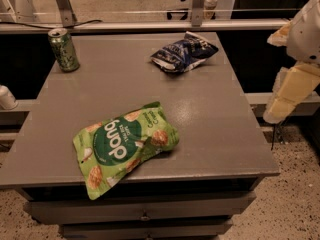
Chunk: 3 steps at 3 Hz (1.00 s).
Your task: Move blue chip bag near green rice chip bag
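Blue chip bag (184, 52) lies by the surface's (215, 124) far right corner, green rice chip bag (124, 145) at the front edge — claw (289, 95) beyond the right edge, state unclear.

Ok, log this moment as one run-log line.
gripper: beyond right edge of grey table | crumpled navy-blue foil chip bag: far right, untouched | large bright green rice chip pouch: near front edge | bags apart

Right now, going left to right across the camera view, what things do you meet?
green soda can → green rice chip bag → blue chip bag → the robot's hand, off the right edge of the table.
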Motion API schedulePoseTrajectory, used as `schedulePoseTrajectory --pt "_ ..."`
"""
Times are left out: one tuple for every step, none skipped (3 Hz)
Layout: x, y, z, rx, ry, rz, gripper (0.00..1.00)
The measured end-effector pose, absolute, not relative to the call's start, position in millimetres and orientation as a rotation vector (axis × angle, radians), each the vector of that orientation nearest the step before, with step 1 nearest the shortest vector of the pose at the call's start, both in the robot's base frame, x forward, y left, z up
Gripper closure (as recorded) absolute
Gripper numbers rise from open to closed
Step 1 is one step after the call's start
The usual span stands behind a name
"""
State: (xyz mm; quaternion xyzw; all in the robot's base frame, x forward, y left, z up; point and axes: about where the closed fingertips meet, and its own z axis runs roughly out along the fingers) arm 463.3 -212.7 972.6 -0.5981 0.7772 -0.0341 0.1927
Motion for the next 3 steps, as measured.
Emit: schedulePoseTrajectory --pt "514 -201 968 -1.626 2.096 -0.099 0.00" --pt "576 -193 959 -1.555 2.027 -0.078 0.00" --pt "629 -186 939 -1.483 2.017 -0.019 0.00"
